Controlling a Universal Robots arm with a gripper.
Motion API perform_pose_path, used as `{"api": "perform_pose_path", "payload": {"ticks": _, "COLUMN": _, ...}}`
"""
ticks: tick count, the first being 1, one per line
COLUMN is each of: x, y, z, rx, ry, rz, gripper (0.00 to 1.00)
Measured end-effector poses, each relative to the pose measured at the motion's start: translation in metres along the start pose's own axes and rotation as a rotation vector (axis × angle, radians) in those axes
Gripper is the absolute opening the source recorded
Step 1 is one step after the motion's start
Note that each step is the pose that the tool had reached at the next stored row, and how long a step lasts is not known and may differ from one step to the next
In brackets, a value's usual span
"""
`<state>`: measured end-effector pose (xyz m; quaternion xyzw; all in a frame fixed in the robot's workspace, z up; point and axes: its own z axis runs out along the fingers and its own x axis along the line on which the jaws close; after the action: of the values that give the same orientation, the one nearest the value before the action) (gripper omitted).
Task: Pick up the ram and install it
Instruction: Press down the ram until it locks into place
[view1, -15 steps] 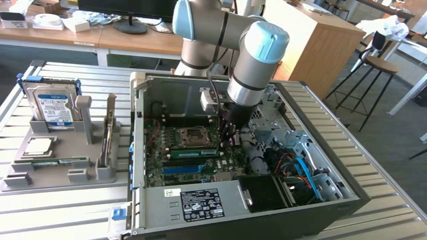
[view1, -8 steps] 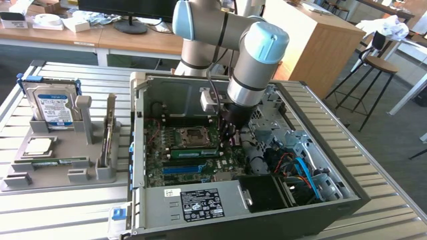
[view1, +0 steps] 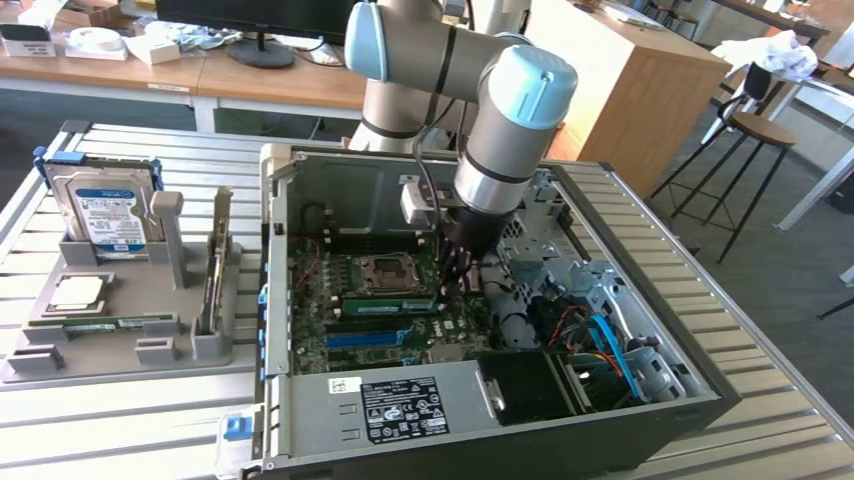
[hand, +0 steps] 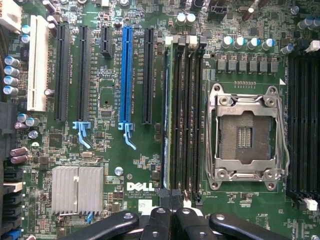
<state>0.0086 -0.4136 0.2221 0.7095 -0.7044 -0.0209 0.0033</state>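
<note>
One ram (view1: 388, 304) stick already stands edge-up in a motherboard slot beside the CPU socket (view1: 387, 270), inside the open computer case (view1: 694, 385). You'll see your gripper (hand: 170, 200) right over its end, jaws pressed together, nothing pinched between them. Over the wrist, the ram (hand: 167, 115) runs alongside black slots (hand: 192, 115).

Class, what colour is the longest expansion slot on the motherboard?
Blue; the expansion slot shows best in the wrist view.
</note>
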Motion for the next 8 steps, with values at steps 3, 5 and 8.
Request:
{"api": "perform_pose_path", "payload": {"ticks": 3, "x": 0.0, "y": 0.0, "z": 0.0001, "rx": 0.0, "ry": -0.0003, "rz": 0.0, "gripper": 0.1}}
{"api": "perform_pose_path", "payload": {"ticks": 5, "x": 0.0, "y": 0.0, "z": 0.0001, "rx": 0.0001, "ry": -0.0003, "rz": 0.0, "gripper": 0.1}}
{"api": "perform_pose_path", "payload": {"ticks": 8, "x": 0.0, "y": 0.0, "z": 0.0003, "rx": 0.0, "ry": -0.0001, "rz": 0.0, "gripper": 0.1}}
